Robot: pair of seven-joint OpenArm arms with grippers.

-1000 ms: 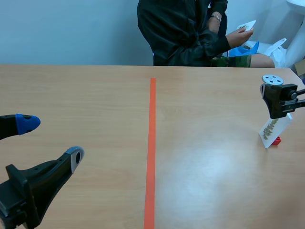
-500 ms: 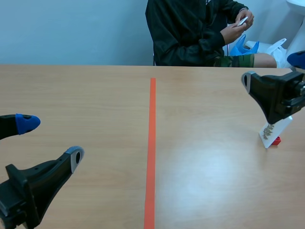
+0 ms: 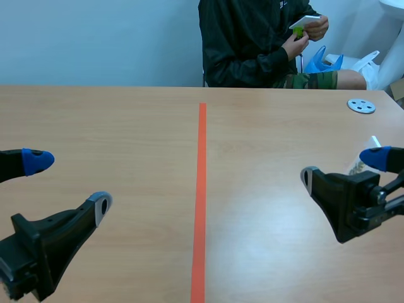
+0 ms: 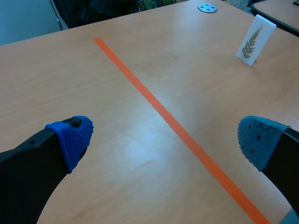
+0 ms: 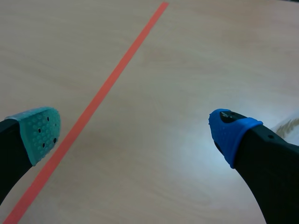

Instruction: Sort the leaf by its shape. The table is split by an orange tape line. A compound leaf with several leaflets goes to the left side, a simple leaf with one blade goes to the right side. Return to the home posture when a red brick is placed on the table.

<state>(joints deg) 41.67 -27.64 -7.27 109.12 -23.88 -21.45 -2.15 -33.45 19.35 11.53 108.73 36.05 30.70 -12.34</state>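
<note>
A white card (image 4: pixel 254 39) bearing a brown fern-like leaf with several leaflets stands upright on the right side of the orange tape line (image 3: pixel 201 189). In the scene view my right gripper (image 3: pixel 344 166) hides most of this card (image 3: pixel 374 141). That gripper is open and empty, low over the table in front of the card. In its own view the right gripper (image 5: pixel 135 133) has only bare table and tape between its fingers. At the near left my left gripper (image 3: pixel 68 183) is open and empty, which its wrist view (image 4: pixel 164 139) confirms.
A grey disc (image 3: pixel 361 106) lies at the far right of the table, beyond the card. Across the table a person sits holding a white card (image 3: pixel 306 24) with something green on it. White and blue bags lie behind the table at the right.
My right gripper has come down from above the leaf card and back toward the near edge, staying open. The person has lifted another card in their hands. The left arm is still.
</note>
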